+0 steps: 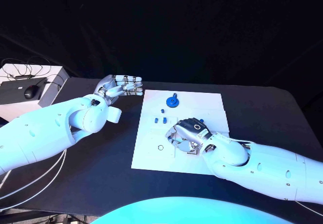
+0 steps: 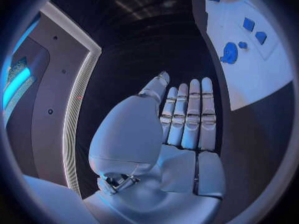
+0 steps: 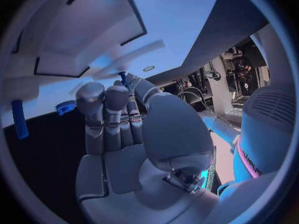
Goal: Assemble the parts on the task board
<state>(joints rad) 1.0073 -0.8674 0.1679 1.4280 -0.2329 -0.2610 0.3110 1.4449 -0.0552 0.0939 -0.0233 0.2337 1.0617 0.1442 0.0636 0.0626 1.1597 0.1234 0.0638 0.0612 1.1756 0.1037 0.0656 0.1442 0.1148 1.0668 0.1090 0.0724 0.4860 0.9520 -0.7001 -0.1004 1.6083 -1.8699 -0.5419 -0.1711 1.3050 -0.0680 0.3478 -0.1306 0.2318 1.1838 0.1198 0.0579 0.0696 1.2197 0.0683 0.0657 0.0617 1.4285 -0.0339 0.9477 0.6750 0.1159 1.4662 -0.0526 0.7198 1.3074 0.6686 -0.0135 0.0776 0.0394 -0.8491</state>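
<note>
Looking down from the head camera, you see the white task board (image 1: 151,154) in the middle of the black table (image 1: 269,112). Your right hand (image 1: 188,135) sits over the board's middle with its fingers curled; the right wrist view shows a small blue part (image 3: 122,77) at the fingertips, pinched between thumb and a finger as far as you can tell. Your left hand (image 1: 121,86) hovers off the board's far left corner, above the table, fingers straight and side by side, holding nothing. A round blue part (image 1: 173,100) rests near the board's far edge, and small blue pieces (image 1: 160,119) lie just nearer you, between it and the right hand.
</note>
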